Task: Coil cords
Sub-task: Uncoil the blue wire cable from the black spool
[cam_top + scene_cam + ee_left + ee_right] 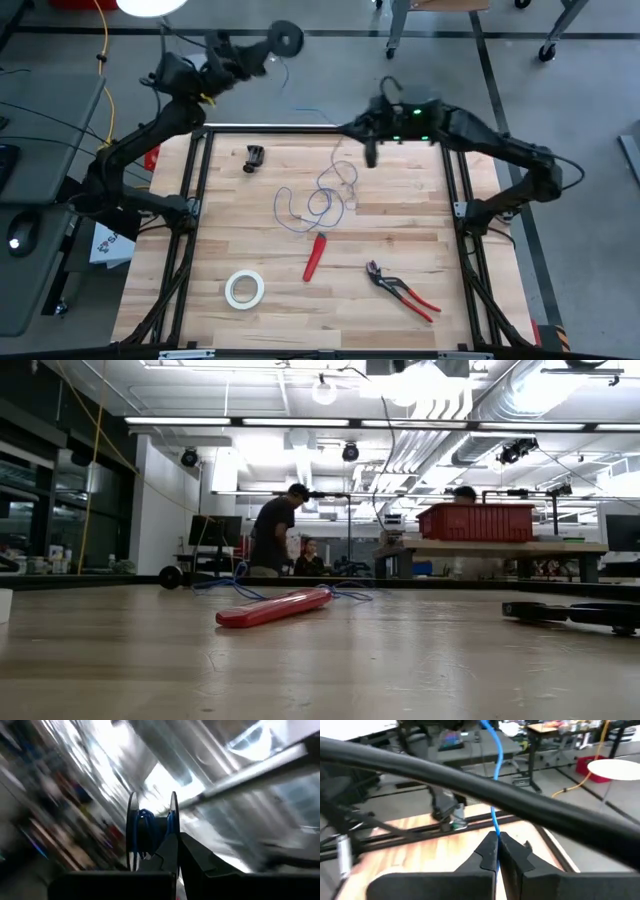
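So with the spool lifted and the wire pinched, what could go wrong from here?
The left gripper holds the small black round spool beyond the table's far edge; a slip would likely drop it to the floor. The thin blue wire pinched by the right gripper lies in loose overlapping loops, which may knot or drag the red-handled tool.

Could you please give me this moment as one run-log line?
left gripper: shut on spool, raised beyond table | right gripper: shut on wire | wire loops loose on table | coiling unfinished
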Robot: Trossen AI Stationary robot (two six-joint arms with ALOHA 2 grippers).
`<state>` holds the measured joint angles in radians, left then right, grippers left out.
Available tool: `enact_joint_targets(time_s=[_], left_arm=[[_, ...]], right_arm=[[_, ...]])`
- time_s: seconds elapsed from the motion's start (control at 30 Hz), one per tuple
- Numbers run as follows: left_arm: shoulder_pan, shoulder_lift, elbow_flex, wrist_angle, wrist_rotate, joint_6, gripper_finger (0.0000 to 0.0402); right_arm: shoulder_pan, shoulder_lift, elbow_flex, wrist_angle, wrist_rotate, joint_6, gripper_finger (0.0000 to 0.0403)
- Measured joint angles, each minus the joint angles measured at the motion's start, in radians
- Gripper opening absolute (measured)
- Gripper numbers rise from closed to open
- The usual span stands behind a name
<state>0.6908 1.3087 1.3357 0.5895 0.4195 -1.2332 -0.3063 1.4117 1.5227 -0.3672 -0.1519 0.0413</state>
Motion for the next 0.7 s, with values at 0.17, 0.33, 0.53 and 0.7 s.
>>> enact_joint_targets(time_s=[0.17, 0.33, 0.53, 0.7], left_arm=[[-0.121, 0.026, -0.001, 0.011, 0.127, -0.127, 0.0], [-0.207, 0.018, -0.001, -0.013, 0.291, -0.2, 0.0], [-0.247, -0.076, -0.001, -0.39, 0.352, -0.088, 0.0], [-0.223, -0.16, -0.001, -0.852, 0.374, 0.144, 0.0]], right_arm=[[-0.02, 0.12, 0.0, 0.19, 0.006, -0.008, 0.0], [-0.099, 0.178, 0.003, 0.26, 0.009, -0.015, 0.0], [-0.201, 0.132, 0.082, 0.173, -0.026, -0.06, 0.0], [-0.264, 0.072, 0.175, -0.008, -0.015, -0.136, 0.0]])
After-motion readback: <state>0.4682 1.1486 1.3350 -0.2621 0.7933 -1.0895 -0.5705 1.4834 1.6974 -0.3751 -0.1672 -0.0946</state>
